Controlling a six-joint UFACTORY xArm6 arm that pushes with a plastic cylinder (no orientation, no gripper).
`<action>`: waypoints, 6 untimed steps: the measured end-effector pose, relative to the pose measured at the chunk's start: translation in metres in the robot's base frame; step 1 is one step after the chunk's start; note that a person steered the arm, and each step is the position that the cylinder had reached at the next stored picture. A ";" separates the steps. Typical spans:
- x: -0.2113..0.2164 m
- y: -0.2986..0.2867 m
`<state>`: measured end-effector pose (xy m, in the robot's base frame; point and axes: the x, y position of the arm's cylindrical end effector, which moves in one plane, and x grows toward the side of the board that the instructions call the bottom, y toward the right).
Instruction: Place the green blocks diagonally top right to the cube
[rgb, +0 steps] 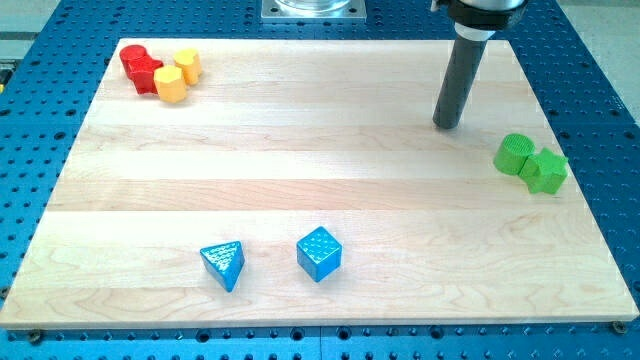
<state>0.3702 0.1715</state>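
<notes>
Two green blocks sit touching at the view's right edge of the board: a green cylinder (514, 153) and a green star-shaped block (546, 171) just right and below it. The blue cube (319, 253) stands near the view's bottom centre, with a blue triangular block (223, 265) to its left. My tip (447, 125) rests on the board up and left of the green cylinder, a short gap away, not touching it. It is far up and right of the cube.
At the view's top left corner a red cylinder (133, 59), a red star-shaped block (146, 75), a yellow hexagonal block and a yellow rounded block are clustered. The wooden board (300, 150) lies on a blue perforated table (600, 90).
</notes>
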 end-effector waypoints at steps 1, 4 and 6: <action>-0.022 0.080; 0.109 0.154; 0.086 0.054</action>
